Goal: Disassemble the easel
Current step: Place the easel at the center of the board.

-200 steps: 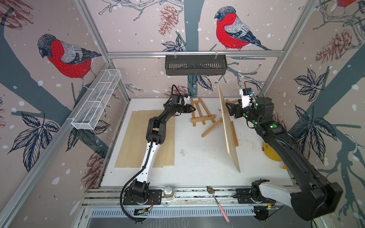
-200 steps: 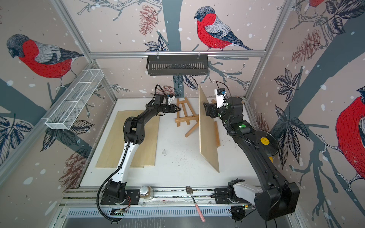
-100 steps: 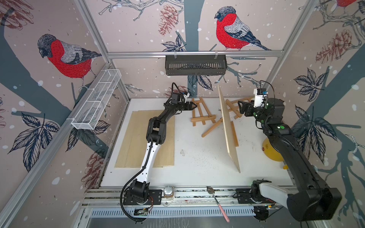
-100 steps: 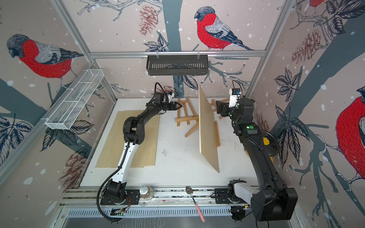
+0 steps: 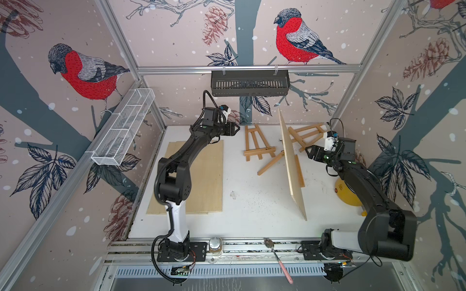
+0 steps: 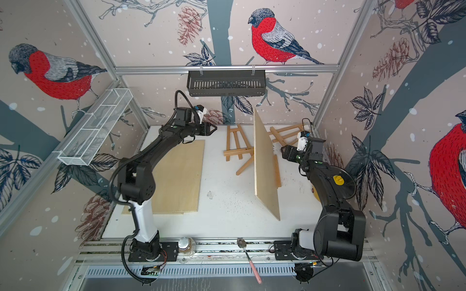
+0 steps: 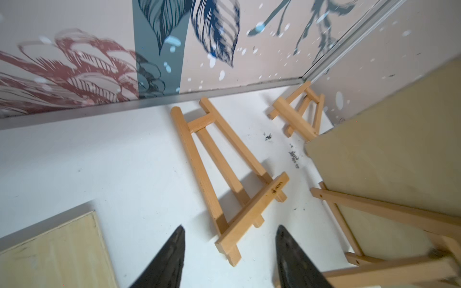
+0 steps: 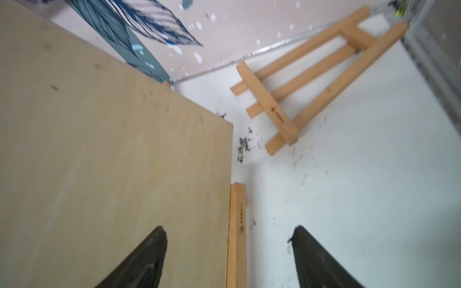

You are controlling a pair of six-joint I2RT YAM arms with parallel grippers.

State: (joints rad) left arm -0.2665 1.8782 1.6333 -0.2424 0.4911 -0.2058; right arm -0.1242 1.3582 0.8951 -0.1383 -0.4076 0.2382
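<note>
Seemingly partway: my left pincer (image 5: 237, 129) gapes empty before one flat easel (image 5: 259, 152), my right pincer (image 5: 308, 152) likewise before a second flat easel (image 8: 268, 103), and between them the standing easel (image 5: 269, 163), propping its plywood board (image 5: 290, 156), looks left to dismantle.

No readable text. Only small dark burnt-in stamps, all too small to make out:
- one on the flat pale wooden easel (image 7: 220, 160) behind the upright plywood board (image 7: 386, 137)
- one on the second flat wooden easel (image 8: 306, 74) in front of the board
- one on the wooden ledge bar (image 8: 238, 237) at the board's foot

The yellow round object (image 5: 345, 196) in front of the board has a dark mark, also unreadable.
</note>
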